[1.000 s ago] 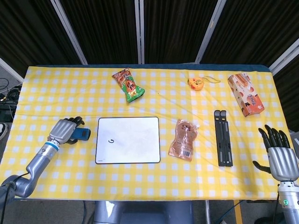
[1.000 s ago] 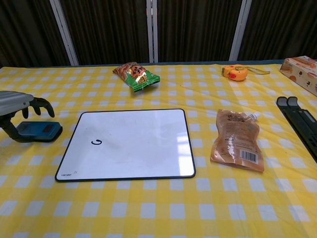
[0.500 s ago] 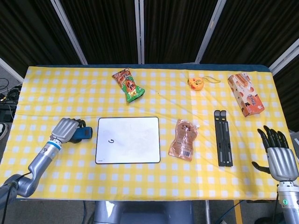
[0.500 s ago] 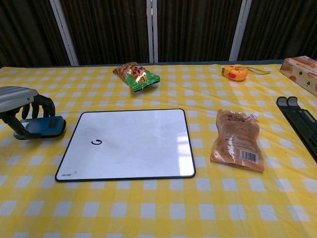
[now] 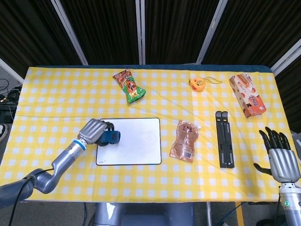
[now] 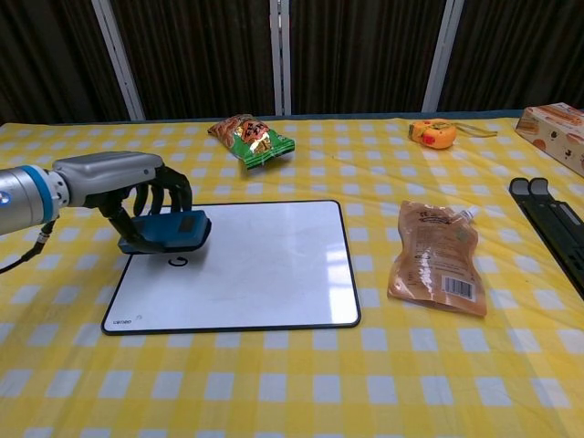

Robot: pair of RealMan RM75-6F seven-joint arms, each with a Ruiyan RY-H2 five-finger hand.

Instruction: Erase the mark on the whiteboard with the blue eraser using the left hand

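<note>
Blue eraser (image 6: 167, 230) is sitting in the left hand (image 6: 137, 190), fingers (image 6: 176, 189) curling over it, low above the whiteboard (image 6: 265, 265) — its pad facing the mark (image 6: 179, 262) just beneath. Right hand (image 5: 282, 155) is idling, fingers spread, holding nothing.

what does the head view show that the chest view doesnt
Only the head view shows the right hand, empty with fingers apart, the table's near edge and the whole pink box.

Only the chest view shows the mark, partly visible just under the eraser; from above the eraser hides it.

Both show the left hand gripping the eraser over the whiteboard, plus the pouch and the chip bag.
</note>
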